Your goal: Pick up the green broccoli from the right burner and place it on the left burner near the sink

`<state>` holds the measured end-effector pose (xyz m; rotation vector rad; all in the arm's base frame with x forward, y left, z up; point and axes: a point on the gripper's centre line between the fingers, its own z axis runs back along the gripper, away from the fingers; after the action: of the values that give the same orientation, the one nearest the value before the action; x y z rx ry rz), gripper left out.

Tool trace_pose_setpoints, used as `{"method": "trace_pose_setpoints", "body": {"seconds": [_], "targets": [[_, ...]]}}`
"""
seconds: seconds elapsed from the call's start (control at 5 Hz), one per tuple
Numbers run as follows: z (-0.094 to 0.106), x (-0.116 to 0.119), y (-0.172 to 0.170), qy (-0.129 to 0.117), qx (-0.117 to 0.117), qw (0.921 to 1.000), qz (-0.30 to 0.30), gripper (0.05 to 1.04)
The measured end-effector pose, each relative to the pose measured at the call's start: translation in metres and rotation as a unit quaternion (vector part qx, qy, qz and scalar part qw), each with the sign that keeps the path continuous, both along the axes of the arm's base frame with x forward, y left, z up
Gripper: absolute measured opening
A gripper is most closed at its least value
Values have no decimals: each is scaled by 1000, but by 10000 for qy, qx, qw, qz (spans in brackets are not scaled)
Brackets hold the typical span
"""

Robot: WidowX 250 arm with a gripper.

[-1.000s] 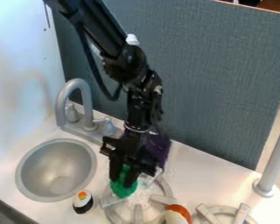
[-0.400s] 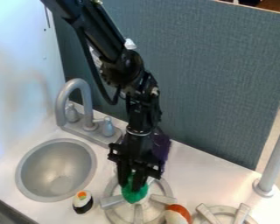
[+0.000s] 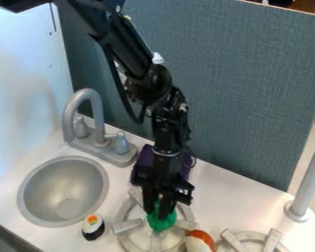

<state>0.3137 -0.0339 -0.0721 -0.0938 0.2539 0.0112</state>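
The black gripper (image 3: 159,209) hangs down over the left stove burner (image 3: 135,239) and is shut on a green object (image 3: 161,222), whose lower part bulges out below the fingers. A purple cloth-like thing (image 3: 144,158) lies behind the gripper, partly hidden by it. Close by on the right, an orange-red and white object (image 3: 200,241) rests at the burner's right edge. To the left is a sushi-like toy (image 3: 93,227) with a black base, standing between the sink and the burner.
A round metal sink (image 3: 63,192) is set into the white counter (image 3: 236,202) at the left, with a grey faucet (image 3: 81,101) behind it. A second burner (image 3: 252,237) lies at the lower right. A grey post (image 3: 308,177) rises at the right, and a grey-blue panel (image 3: 252,88) stands behind.
The gripper has moved to the right and slightly toward the camera, carrying the green object over the burner. More of the purple thing shows on the gripper's left side.
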Motion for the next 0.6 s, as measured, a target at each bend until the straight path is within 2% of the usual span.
{"method": "trace_pose_setpoints", "body": {"seconds": [0.2,0.4,0.6], "targets": [[-2,6,3,57,159,9998,53,450],[-8,0,4,78,464,9982,383,773],[-10,-15,2,252,631,9969,393,1004]]}}
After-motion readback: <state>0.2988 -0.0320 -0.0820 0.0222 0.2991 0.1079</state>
